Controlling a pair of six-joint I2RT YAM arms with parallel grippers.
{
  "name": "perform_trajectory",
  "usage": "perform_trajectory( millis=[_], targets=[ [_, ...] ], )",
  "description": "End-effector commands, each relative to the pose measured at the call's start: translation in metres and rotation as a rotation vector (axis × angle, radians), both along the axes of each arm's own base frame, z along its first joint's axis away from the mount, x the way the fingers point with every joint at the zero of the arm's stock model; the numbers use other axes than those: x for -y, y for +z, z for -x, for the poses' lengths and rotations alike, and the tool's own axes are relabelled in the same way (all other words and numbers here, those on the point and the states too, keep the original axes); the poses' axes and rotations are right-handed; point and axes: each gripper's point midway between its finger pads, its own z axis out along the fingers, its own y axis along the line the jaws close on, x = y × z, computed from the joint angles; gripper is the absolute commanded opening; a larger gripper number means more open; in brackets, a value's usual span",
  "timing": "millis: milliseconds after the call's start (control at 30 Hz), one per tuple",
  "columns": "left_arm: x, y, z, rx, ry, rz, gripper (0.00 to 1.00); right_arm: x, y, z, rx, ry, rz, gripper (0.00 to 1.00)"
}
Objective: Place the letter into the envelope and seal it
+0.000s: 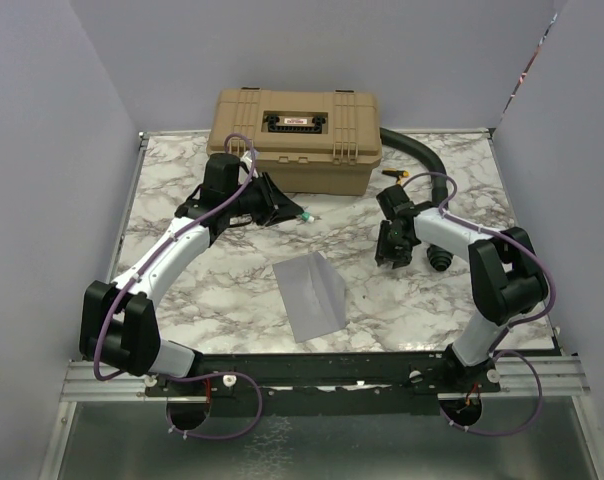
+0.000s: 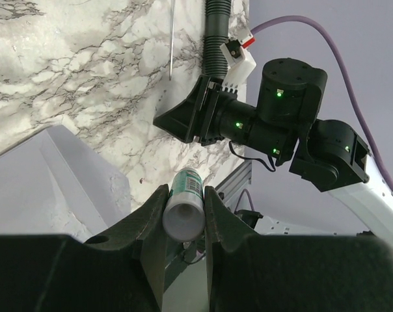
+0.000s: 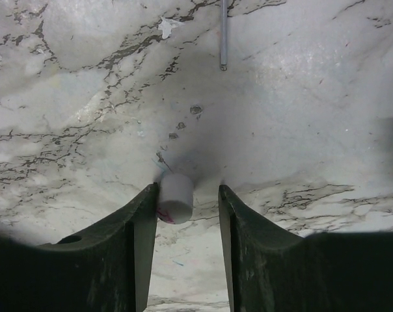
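Grey envelope (image 1: 312, 297) — folded like a tent on marble table (image 1: 402, 310) | tan case (image 1: 297, 135) — lid shut

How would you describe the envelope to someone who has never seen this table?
On the marble table, look in front of the tan case, between the left arm and the right arm. The envelope lies there, towards the near edge. It is the only grey paper thing there.
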Motion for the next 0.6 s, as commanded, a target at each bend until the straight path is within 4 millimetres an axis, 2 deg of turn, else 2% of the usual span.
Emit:
perform_trajectory(
  millis=[0, 67, 167, 233, 300, 367, 433, 500, 567],
  targets=[
    [-0.001, -0.007, 0.004, 0.003, -0.012, -0.018, 0.0, 0.0, 0.02, -0.006, 0.037, 0.006, 0.008, 0.46],
    [-0.001, -0.007, 0.004, 0.008, -0.019, -0.02, 0.0, -0.003, 0.04, -0.012, 0.089, 0.004, -0.018, 0.5],
    [0.002, -0.005, 0.007, 0.022, -0.046, -0.021, 0.0, -0.004, 0.082, -0.021, 0.179, 0.008, -0.038, 0.57],
    [0.012, 0.002, 0.016, 0.046, -0.115, -0.004, 0.0, -0.008, 0.113, -0.026, 0.251, 0.047, -0.07, 0.61],
    [0.026, 0.012, 0.03, 0.073, -0.205, 0.016, 0.0, -0.032, 0.142, -0.027, 0.325, 0.194, -0.193, 0.62],
    [0.036, 0.017, 0.04, 0.089, -0.258, 0.028, 0.0, -0.071, 0.173, -0.016, 0.401, 0.416, -0.398, 0.63],
    [0.042, 0.019, 0.047, 0.1, -0.291, 0.032, 0.0, -0.102, 0.203, 0.006, 0.479, 0.621, -0.581, 0.63],
    [0.044, 0.023, 0.051, 0.11, -0.313, 0.039, 0.0, -0.119, 0.225, 0.027, 0.554, 0.75, -0.679, 0.65],
    [0.048, 0.028, 0.058, 0.126, -0.357, 0.054, 0.0, -0.127, 0.239, 0.044, 0.608, 0.832, -0.731, 0.66]
  ],
)
